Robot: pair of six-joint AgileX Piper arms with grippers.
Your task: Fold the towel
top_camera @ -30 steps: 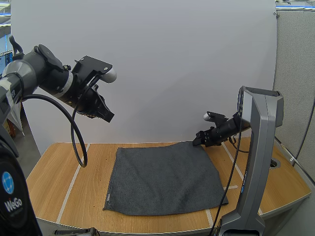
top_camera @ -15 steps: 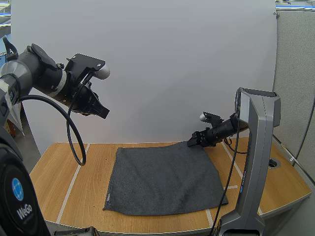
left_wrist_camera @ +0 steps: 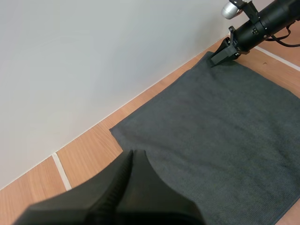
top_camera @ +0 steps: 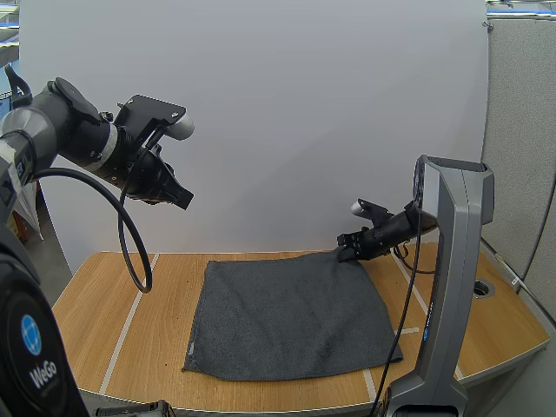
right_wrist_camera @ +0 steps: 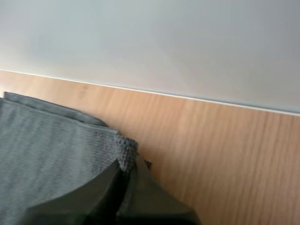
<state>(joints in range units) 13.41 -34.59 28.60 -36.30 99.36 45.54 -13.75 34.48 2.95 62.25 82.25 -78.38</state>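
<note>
A dark grey towel (top_camera: 291, 313) lies flat on the wooden table (top_camera: 87, 313), with its far right corner slightly bunched. My right gripper (top_camera: 344, 254) is down at that corner and shut on it. In the right wrist view its tips (right_wrist_camera: 127, 164) pinch the towel's corner (right_wrist_camera: 123, 149). My left gripper (top_camera: 186, 201) hangs high over the table's left side, shut on nothing. In the left wrist view its fingers (left_wrist_camera: 132, 154) lie together as one wedge above the towel (left_wrist_camera: 211, 122), with the right gripper (left_wrist_camera: 216, 57) at the far corner.
A white board (top_camera: 287, 104) stands upright along the table's far edge, just behind the towel. The right arm's grey post (top_camera: 447, 287) rises at the front right. A white tape line runs across bare wood left of the towel.
My right gripper has closed on the towel's far right corner, bunching it slightly. The left arm drew a little up and to the left, then held still.
</note>
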